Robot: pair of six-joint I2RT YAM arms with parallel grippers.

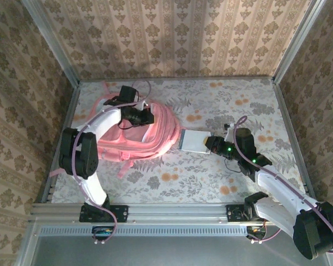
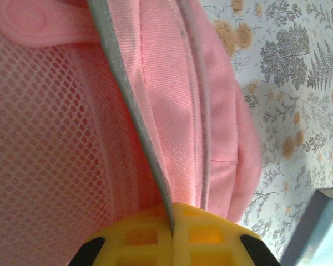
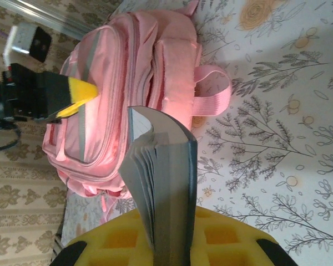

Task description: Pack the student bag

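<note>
The bag (image 1: 134, 141) lies flat on the left half of the table (image 1: 238, 105), with its handle end toward 3 o'clock. The left pincer (image 1: 146, 116) sits on the bag's upper part, near its 1 o'clock corner. In the left wrist view, its yellow pads (image 2: 139, 238) are clenched on the bag's grey trim (image 2: 130, 105), with mesh at 9 o'clock and pink cloth at 3 o'clock.

The right pincer (image 1: 210, 144) is at the bag's 3 o'clock, clamped on a book (image 1: 192, 141). The book's free end reaches the bag's rim; I cannot tell if they touch. In the right wrist view the book stands on edge between the pads, its pages slightly fanned, and the bag's handle (image 3: 211, 88) is just past it at 1 o'clock.

The bag's 9 o'clock side is close to the left wall (image 1: 22, 100). Open table lies at 12 and 6 o'clock of the book. The right wall is well apart at 3 o'clock.
</note>
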